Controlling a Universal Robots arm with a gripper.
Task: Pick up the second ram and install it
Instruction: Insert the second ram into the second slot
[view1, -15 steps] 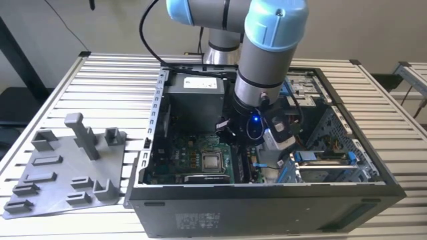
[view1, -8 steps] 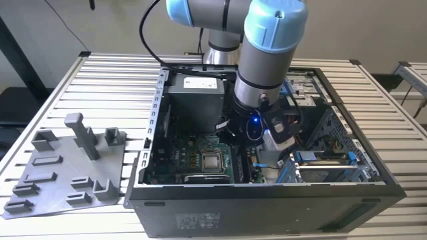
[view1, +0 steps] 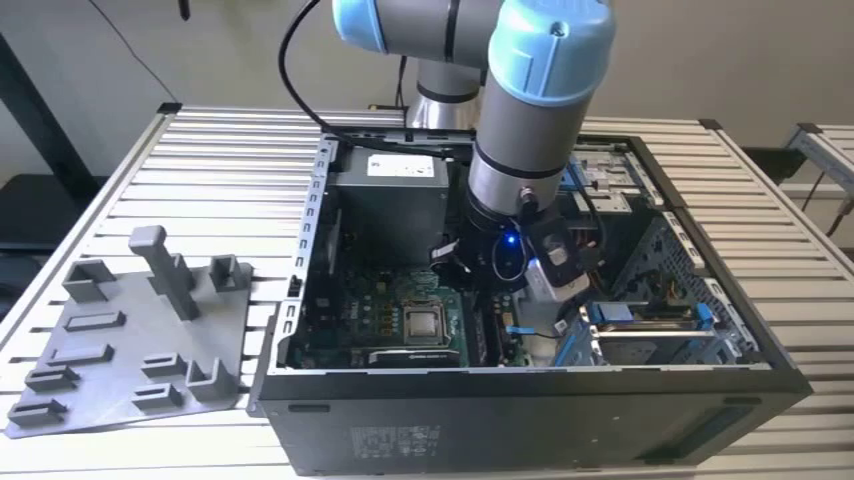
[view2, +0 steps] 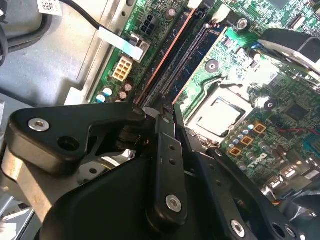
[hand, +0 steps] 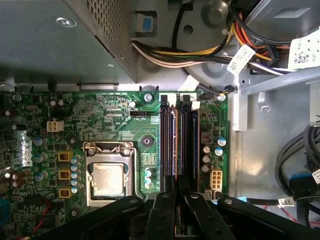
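We see the arm (view1: 534, 120) reaching straight down into the open computer case (view1: 534, 400), its wrist just over the motherboard (view1: 387, 300). In the first wrist view the pincer (hand: 176, 202) hangs over the memory slots (hand: 177, 145) beside the processor socket (hand: 109, 179), its fingers (hand: 161, 212) drawn close together. A dark edge sits between them, lined up with the slots; we cannot tell whether it is the second ram. Beside the case, the gray plastic tray (view1: 120, 340) lies on the desk (view1: 200, 180).
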